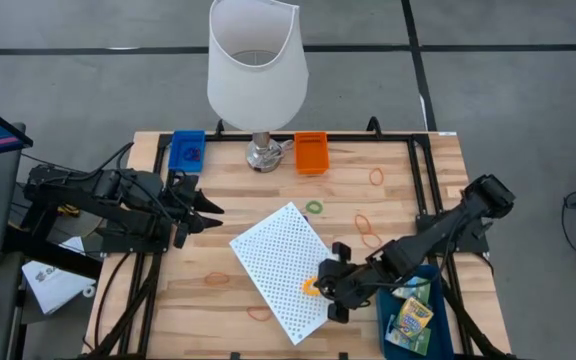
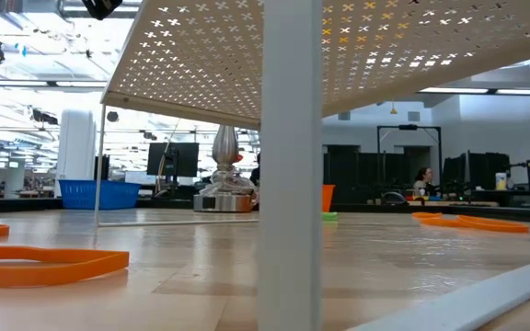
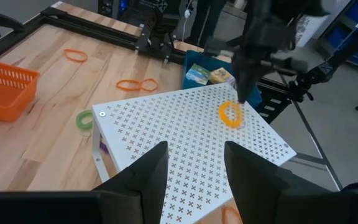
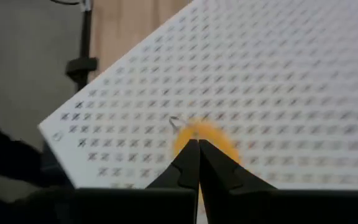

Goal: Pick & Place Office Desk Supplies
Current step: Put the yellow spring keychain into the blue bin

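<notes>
Pale wood planks form the surface (image 1: pixel 218 300), seen from above with a dark arm at each side. In the middle stands a white perforated shelf (image 1: pixel 278 260), turned at an angle. An orange ring (image 1: pixel 311 288) lies on the shelf near its right edge.

The right gripper (image 1: pixel 326 290) reaches in from the right and sits at that ring. In its wrist view the two fingers (image 4: pixel 188 163) are pressed together, tips touching the blurred orange ring (image 4: pixel 213 140); whether they pinch it cannot be told.

The left gripper (image 1: pixel 208 215) hovers at the left side of the surface, well apart from the shelf. Its fingers (image 3: pixel 148 171) are spread apart with nothing between them.

Rubber bands are scattered on the wood: an orange one (image 1: pixel 376 176) near the right rear, two orange ones (image 1: pixel 365 225) just right of the shelf, and one (image 1: pixel 259 313) near the front edge. A green ring (image 1: pixel 314 207) lies just behind the shelf.

At the back stand a blue basket (image 1: pixel 187 150), a big white lamp (image 1: pixel 256 70) on a metal base, and an orange basket (image 1: pixel 311 152). At the right front, a blue bin (image 1: pixel 443 335) holds a few small printed boxes (image 1: pixel 411 312).
</notes>
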